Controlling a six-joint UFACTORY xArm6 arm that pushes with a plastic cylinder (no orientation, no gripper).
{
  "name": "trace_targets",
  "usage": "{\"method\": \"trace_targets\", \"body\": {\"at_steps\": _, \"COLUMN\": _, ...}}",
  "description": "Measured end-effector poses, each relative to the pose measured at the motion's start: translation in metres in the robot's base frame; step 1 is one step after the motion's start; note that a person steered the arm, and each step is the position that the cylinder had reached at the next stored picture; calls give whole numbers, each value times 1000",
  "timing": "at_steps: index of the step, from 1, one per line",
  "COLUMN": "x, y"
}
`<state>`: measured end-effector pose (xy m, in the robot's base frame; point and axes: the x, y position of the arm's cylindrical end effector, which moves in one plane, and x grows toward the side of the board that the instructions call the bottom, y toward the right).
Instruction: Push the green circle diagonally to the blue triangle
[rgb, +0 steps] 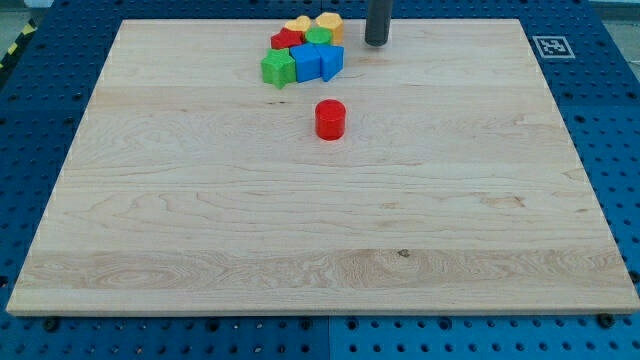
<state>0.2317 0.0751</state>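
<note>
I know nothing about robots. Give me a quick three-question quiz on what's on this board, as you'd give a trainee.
1. True or false: the red cylinder stands apart from the cluster of blocks.
2. Where is my tip relative to the cluster?
A. the view's right of it
B. the view's left of it
C. below the red cylinder
3. Fill in: the green circle sits in the cluster just above the ____ blocks.

Key:
1. True; it sits alone below the cluster.
2. A; near the yellow block, though contact cannot be judged.
3. Blue.
</note>
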Motion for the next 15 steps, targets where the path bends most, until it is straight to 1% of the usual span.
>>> {"method": "trace_targets", "body": {"at_steps": 1, "x": -40, "y": -8}}
{"method": "trace_targets", "body": {"at_steps": 2, "x": -39, "y": -19}}
{"method": "trace_targets", "body": {"at_steps": 4, "x": -39, "y": -100}}
{"method": "trace_targets", "body": {"at_steps": 5, "x": -39, "y": -108}}
{"method": "trace_targets", "body": {"at_steps": 6, "x": -39, "y": -132}}
{"method": "trace_targets", "body": {"at_steps": 7, "x": -34, "y": -132}}
{"method": "trace_targets", "body": {"at_steps": 8, "x": -11, "y": -119}}
{"method": "trace_targets", "body": {"at_steps": 10, "x": 50, "y": -71}}
{"method": "trace_targets", "body": {"at_steps": 15, "x": 71, "y": -78}}
